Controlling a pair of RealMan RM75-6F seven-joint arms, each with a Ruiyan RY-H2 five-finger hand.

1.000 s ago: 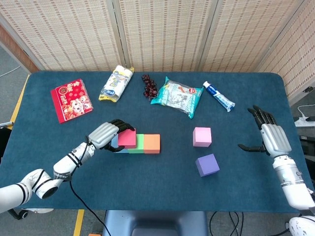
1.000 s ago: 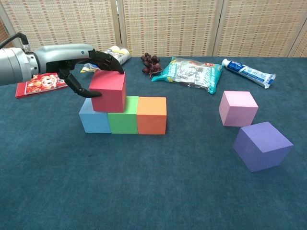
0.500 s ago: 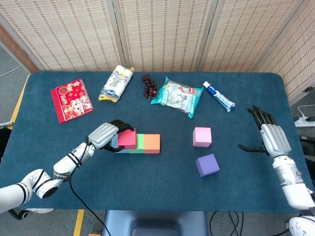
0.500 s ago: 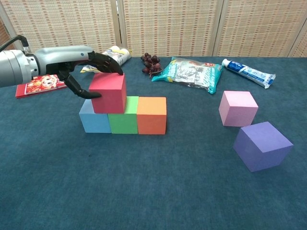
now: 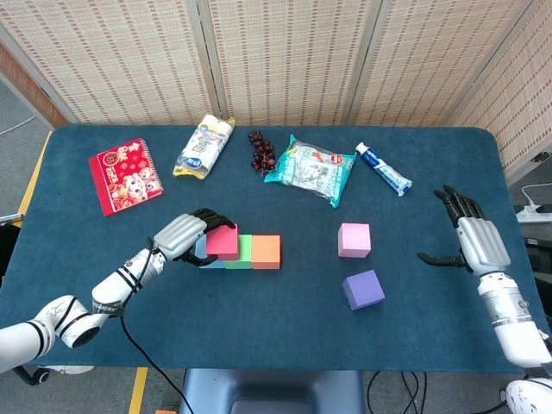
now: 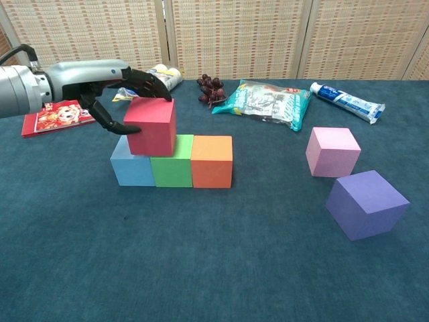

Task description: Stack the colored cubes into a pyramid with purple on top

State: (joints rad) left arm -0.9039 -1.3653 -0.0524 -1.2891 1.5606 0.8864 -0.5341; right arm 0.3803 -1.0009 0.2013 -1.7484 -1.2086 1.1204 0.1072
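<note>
A blue cube (image 6: 131, 168), a green cube (image 6: 172, 168) and an orange cube (image 6: 212, 161) stand in a row on the table. On top, over the seam between blue and green, sits a red cube (image 6: 151, 126) that my left hand (image 6: 124, 84) grips from above and from the left. The head view shows the same left hand (image 5: 185, 233) at the red cube (image 5: 223, 241). To the right lie a pink cube (image 6: 332, 151) and a purple cube (image 6: 366, 203), both loose. My right hand (image 5: 473, 237) hovers open near the table's right edge, holding nothing.
Along the far side lie a red booklet (image 5: 125, 174), a snack pack (image 5: 203, 147), grapes (image 5: 262, 151), a teal bag (image 5: 311, 168) and a toothpaste tube (image 5: 383, 168). The table's right edge (image 5: 517, 216) is close to my right hand.
The left hand and red cube have barely shifted, the cube perhaps slightly higher on the row. The right hand has not moved.
</note>
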